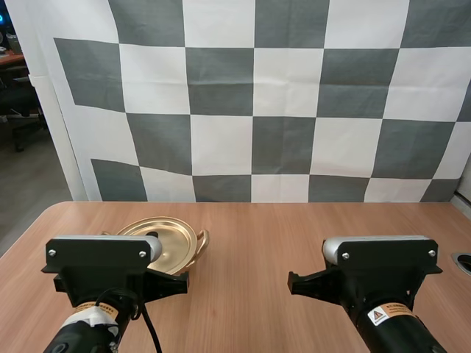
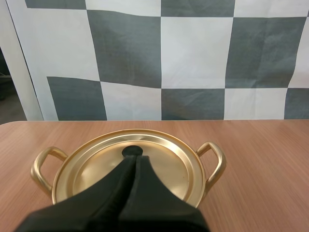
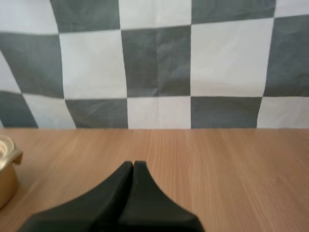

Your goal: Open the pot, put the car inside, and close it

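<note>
**Two empty grippers, one covered pot**

One wooden table (image 1: 294, 235) is carrying everything here, and the gold pot (image 1: 175, 246) is sitting on it as the fixed mark for the rest.

The left arm (image 1: 103, 272) is standing on the near side of the pot in the high view and is hiding the pot's near edge. The right arm (image 1: 379, 276) is standing well apart from the pot, off to the pot's right, over bare wood.

The pot is resting upright and its lid (image 2: 166, 166) is lying flat on it, covering the whole mouth inside the rim.

The left gripper (image 2: 134, 157) is pointing straight at the pot from its near side. Its two black fingers are lying pressed together as one dark wedge and are pinching nothing. The tip is lining up with the middle of the lid; whether it is touching the lid cannot be told.

The right gripper (image 3: 133, 164) is aiming past the pot's right side. Its fingers are likewise lying together and are gripping nothing.

Two looped handles are sticking out from the pot, the left handle (image 2: 43, 164) and the right handle (image 2: 216, 157), one at each side of the lid.

The dark knob (image 2: 131, 150) is sitting at the lid's centre, just beyond the left gripper's tip.
</note>
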Motion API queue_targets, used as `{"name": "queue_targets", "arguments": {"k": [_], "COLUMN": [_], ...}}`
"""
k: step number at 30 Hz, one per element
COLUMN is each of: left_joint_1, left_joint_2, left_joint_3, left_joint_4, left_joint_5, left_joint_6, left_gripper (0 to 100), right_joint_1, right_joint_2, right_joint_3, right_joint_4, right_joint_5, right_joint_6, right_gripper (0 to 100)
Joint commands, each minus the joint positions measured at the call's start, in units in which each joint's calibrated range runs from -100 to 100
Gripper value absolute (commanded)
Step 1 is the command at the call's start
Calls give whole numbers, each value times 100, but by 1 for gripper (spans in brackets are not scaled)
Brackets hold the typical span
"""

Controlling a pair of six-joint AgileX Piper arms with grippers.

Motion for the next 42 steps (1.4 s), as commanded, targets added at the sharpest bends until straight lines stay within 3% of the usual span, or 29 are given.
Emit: {"name": "queue_targets", "arguments": {"k": [1, 4, 7, 11, 42], "left_joint_1": [-1, -1, -1, -1, -1], "left_joint_2": [0, 0, 0, 0, 0], "left_joint_3": [0, 0, 0, 0, 0], "left_joint_4": [6, 6, 6, 6, 6], "left_joint_5": [-6, -6, -6, -6, -6], "left_joint_6": [-2, -2, -2, -2, -2], "left_gripper": [0, 0, 0, 0, 0], "right_joint_1": [-1, -1, -1, -1, -1], "right_joint_2": [0, 0, 0, 0, 0], "right_joint_3": [0, 0, 0, 0, 0], "right_joint_4": [-643, -1366, -1641, -1629, -1629], "right_joint_5": [-920, -1588, -1087, 195, 199], "right_joint_6": [735, 1166, 1293, 1293, 1301], "right_gripper": [0, 0, 0, 0, 0]}}
